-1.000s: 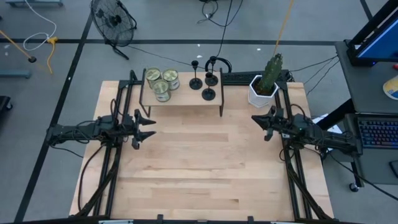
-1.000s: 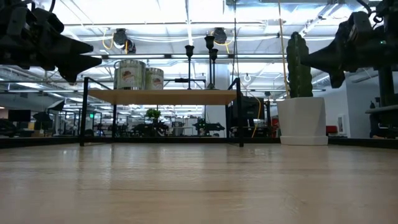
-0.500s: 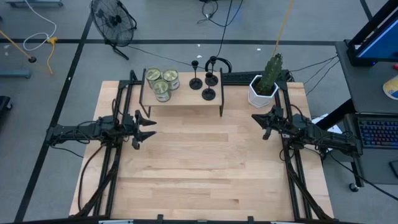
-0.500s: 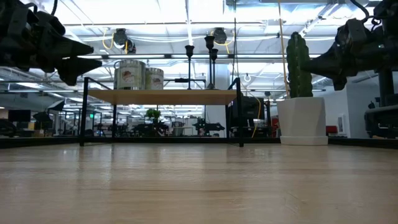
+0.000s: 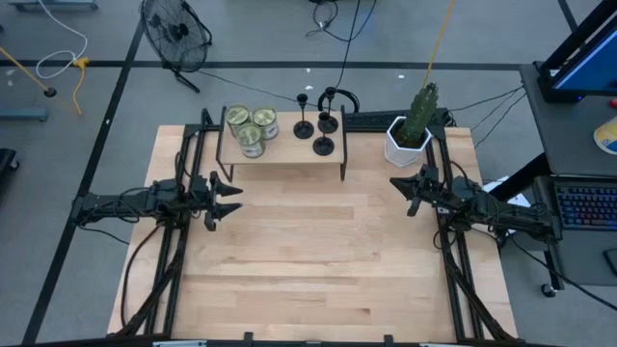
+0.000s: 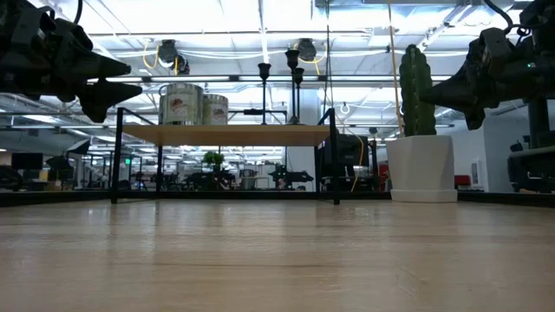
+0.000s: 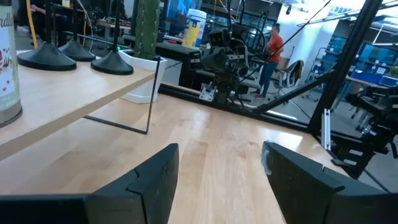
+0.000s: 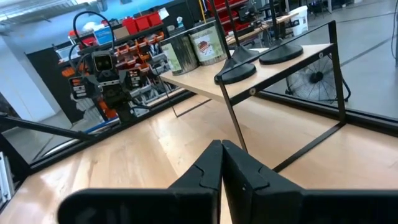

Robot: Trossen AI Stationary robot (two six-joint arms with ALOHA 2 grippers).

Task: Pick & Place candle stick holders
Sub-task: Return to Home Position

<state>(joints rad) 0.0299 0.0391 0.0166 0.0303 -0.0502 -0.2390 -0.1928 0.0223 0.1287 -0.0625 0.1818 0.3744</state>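
Three black candle stick holders (image 5: 324, 145) (image 5: 305, 125) (image 5: 328, 121) stand on their round bases on the right part of a small wooden shelf (image 5: 284, 157) at the table's far middle. Their stems show in the low view (image 6: 292, 65), their bases in the left wrist view (image 7: 112, 63) and in the right wrist view (image 8: 237, 72). My left gripper (image 5: 229, 197) hovers open over the table's left side, pointing right. My right gripper (image 5: 397, 184) hovers shut at the right side, pointing left. Both are empty and short of the shelf.
Three labelled tin cans (image 5: 251, 128) stand on the shelf's left part. A cactus in a white pot (image 5: 410, 135) stands at the far right, just beyond my right gripper. Bare wood (image 5: 308, 251) lies between the arms and toward the near edge.
Both grippers have come down a little in the low view. Neither has opened or shut, and the holders have not moved.
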